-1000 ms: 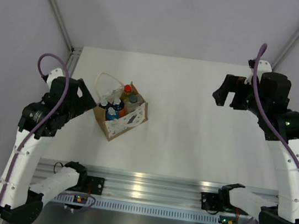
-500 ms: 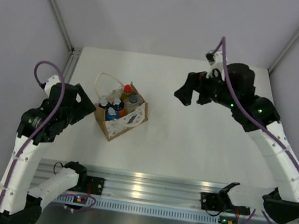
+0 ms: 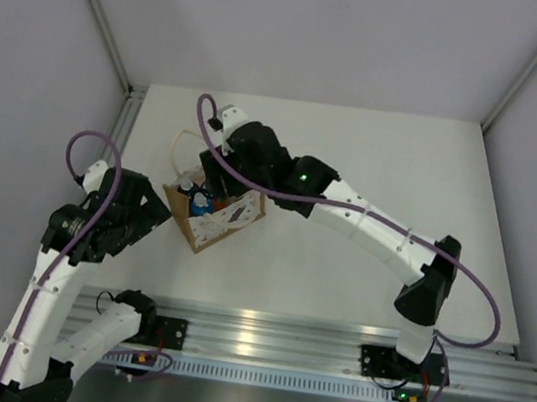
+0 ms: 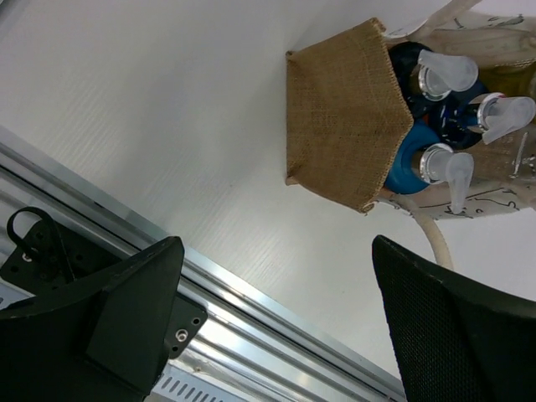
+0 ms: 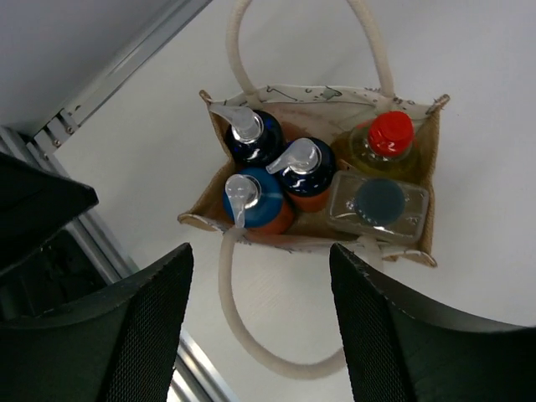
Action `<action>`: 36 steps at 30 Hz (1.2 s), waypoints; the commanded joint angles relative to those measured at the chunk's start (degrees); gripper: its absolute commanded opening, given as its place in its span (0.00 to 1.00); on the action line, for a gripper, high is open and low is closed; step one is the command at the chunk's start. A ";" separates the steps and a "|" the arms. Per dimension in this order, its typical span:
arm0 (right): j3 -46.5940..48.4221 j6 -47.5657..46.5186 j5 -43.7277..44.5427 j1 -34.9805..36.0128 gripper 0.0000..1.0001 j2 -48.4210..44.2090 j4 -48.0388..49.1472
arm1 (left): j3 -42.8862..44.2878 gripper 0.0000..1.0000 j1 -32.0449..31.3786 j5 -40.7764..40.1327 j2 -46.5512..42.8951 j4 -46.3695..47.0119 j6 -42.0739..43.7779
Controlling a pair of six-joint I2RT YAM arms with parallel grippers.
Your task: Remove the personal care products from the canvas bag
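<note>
Five bottles (image 5: 301, 172) stand upright (all capped) inside the tan canvas bag (image 5: 289, 99).

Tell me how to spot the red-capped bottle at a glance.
On the white table stands a small tan canvas bag packed with five bottles. In one corner, beside the pale bottle with a dark round cap, is the yellow bottle. It alone has a red cap; the three pump bottles have white tops.
</note>
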 commanded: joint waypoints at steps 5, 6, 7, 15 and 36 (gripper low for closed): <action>10.79 -2.55 2.99 4.29 0.61 10.57 3.66 | -2.97 0.98 -0.07 1.92 -2.53 -2.98 -1.69; 11.75 -2.64 2.82 4.38 0.59 11.36 3.66 | -3.06 0.98 -0.07 1.83 -2.71 -3.16 -1.60; 12.19 -2.64 2.64 4.47 0.58 12.93 3.66 | -3.06 0.98 -0.07 1.57 -2.89 -3.51 -1.43; 13.60 -4.05 5.01 4.73 0.50 18.31 3.57 | -1.65 0.98 -0.07 0.34 -3.59 -5.09 0.42; 12.72 -3.34 7.12 5.00 0.35 21.21 3.75 | 1.07 0.98 -0.07 -0.37 -1.83 -5.36 3.59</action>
